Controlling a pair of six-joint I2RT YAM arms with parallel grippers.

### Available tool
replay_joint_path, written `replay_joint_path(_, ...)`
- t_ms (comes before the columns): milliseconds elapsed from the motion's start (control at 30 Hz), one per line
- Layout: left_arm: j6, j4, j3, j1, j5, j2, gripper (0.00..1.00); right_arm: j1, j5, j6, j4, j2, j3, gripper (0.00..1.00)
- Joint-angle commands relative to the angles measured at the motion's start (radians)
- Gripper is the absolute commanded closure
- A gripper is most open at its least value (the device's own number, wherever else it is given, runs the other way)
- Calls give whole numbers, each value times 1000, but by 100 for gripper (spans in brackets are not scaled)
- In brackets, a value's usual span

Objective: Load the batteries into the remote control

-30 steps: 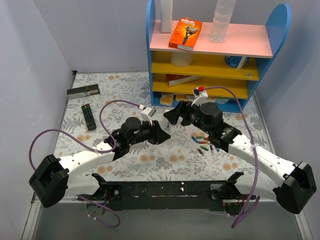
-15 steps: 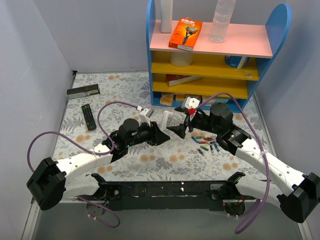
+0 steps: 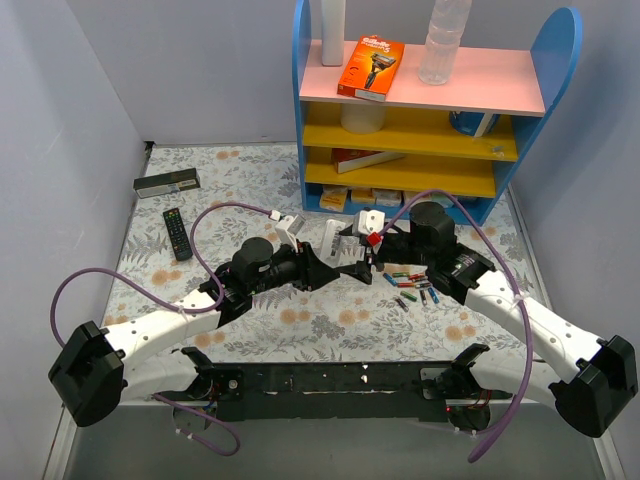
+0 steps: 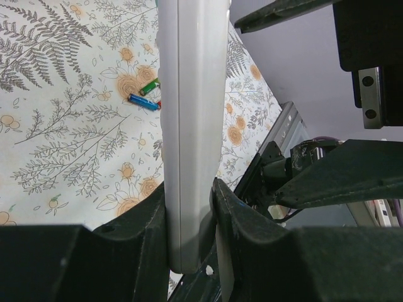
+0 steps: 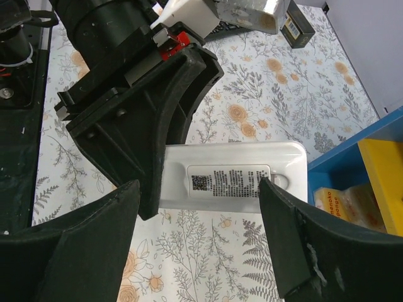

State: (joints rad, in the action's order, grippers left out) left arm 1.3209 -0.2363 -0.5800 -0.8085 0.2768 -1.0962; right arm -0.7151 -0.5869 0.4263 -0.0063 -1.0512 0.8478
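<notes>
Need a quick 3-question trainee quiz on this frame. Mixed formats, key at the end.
1. True or false: the left gripper is shut on the slim white rectangular remote control.
2. The small coloured cylindrical batteries lie: A) inside the remote control, B) loose on the floral table surface, C) stacked in a bowl.
3. Fill in: the right gripper is ___ (open/shut).
Key: 1 true; 2 B; 3 open.
</notes>
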Motion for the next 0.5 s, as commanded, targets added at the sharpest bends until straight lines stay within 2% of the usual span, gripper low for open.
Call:
replay_joint_path(0,-12,-3,0,2,16,39,100,0,-14,14,29,-3,50,18)
replay_joint_path(467,-25,3,-9,2,24,33,100,2,58,22,74,-21,63,18)
